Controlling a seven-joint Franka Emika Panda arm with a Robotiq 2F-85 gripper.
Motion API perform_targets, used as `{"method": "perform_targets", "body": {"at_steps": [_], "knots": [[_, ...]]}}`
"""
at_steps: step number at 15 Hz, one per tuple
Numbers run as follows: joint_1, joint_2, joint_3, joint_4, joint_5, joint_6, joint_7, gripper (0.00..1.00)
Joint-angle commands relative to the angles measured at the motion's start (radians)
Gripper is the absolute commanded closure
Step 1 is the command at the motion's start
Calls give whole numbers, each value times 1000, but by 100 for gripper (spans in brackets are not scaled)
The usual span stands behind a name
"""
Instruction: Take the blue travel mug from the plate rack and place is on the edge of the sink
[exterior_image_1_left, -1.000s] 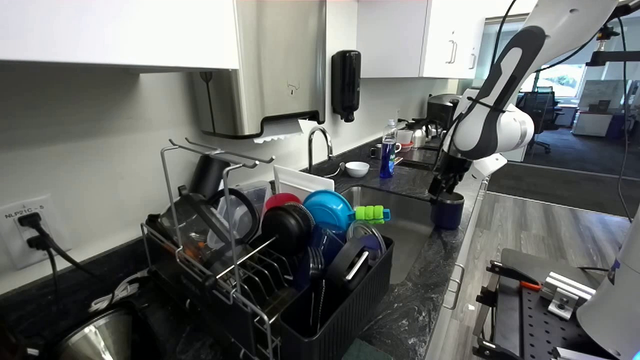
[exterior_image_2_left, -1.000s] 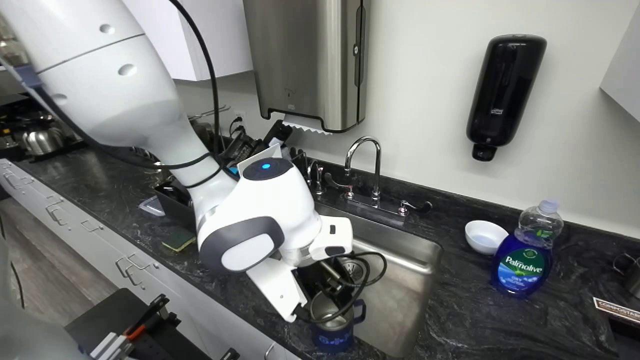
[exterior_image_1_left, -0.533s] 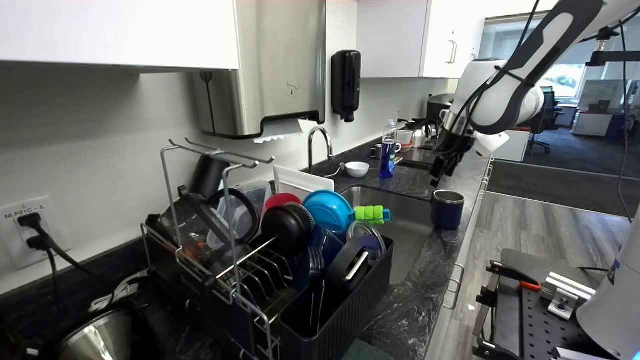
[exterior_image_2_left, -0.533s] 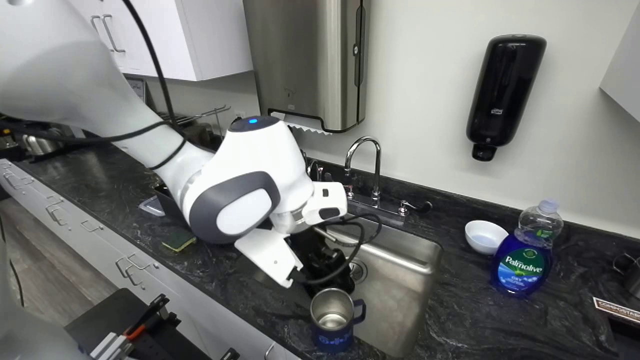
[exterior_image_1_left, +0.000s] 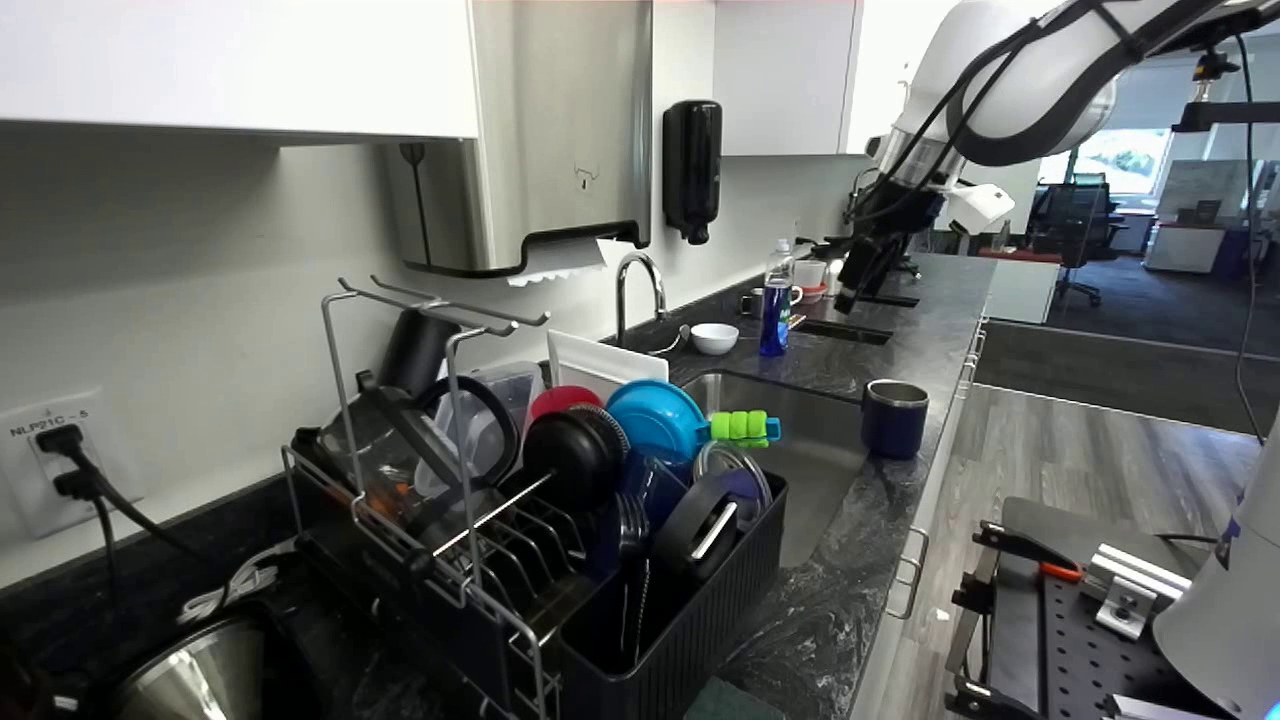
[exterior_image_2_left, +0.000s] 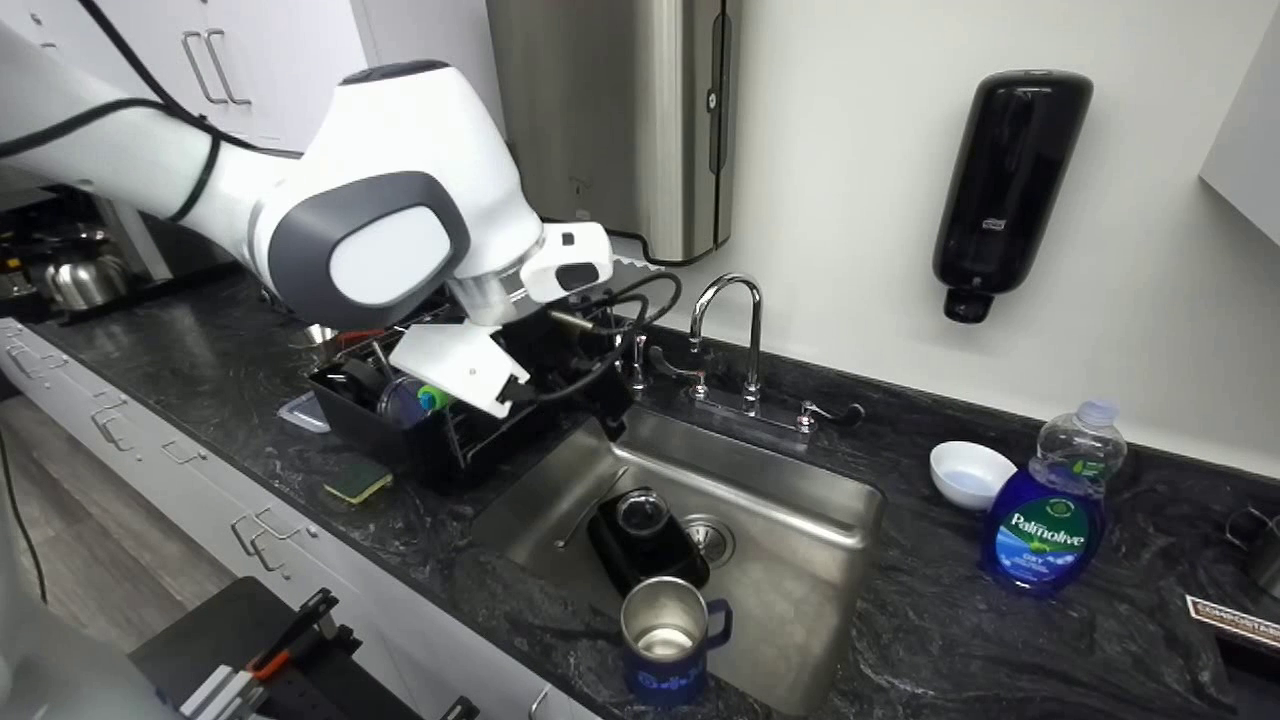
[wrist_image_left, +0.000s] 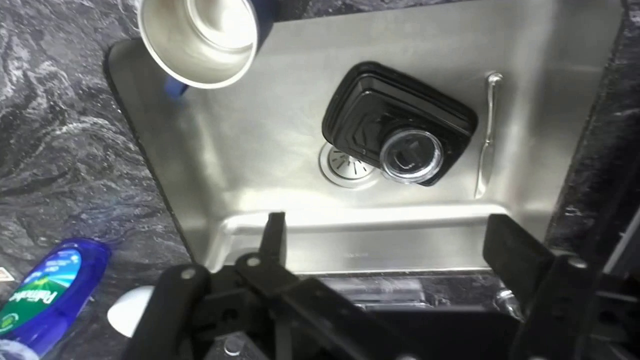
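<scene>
The blue travel mug (exterior_image_1_left: 895, 425) stands upright on the front edge of the sink (exterior_image_1_left: 815, 440). In an exterior view the mug (exterior_image_2_left: 668, 665) has its handle toward the basin of the sink (exterior_image_2_left: 790, 620). In the wrist view the mug (wrist_image_left: 200, 70) is at the upper left, beside the sink basin (wrist_image_left: 280, 140). My gripper (wrist_image_left: 386, 217) is open, with nothing between its fingers. In both exterior views the gripper (exterior_image_1_left: 850, 290) is raised well clear of the mug; it also shows near the faucet side (exterior_image_2_left: 612, 425). The plate rack (exterior_image_1_left: 535, 560) is full of dishes.
A black container (exterior_image_2_left: 650, 550) with a clear round piece and a knife (wrist_image_left: 487, 135) lie in the sink. The faucet (exterior_image_2_left: 745, 330) stands behind. A white bowl (exterior_image_2_left: 970, 474) and a dish soap bottle (exterior_image_2_left: 1045, 520) are beside the sink. A sponge (exterior_image_2_left: 358, 480) lies near the rack.
My gripper has risen from the mug's rim and moved away from it, back toward the faucet and rack side. The mug has stayed in place.
</scene>
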Motion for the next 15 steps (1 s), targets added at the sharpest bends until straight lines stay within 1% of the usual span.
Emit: {"method": "perform_targets", "body": {"at_steps": [1, 5, 7, 11, 15], "knots": [[64, 3, 27, 58, 91, -73, -41, 0], [156, 65, 41, 165, 179, -151, -71, 0], [185, 107, 37, 228, 218, -226, -102, 0], [177, 198, 51, 356, 240, -388, -120, 0], [154, 281, 74, 460, 196, -554, -94, 0]]}}
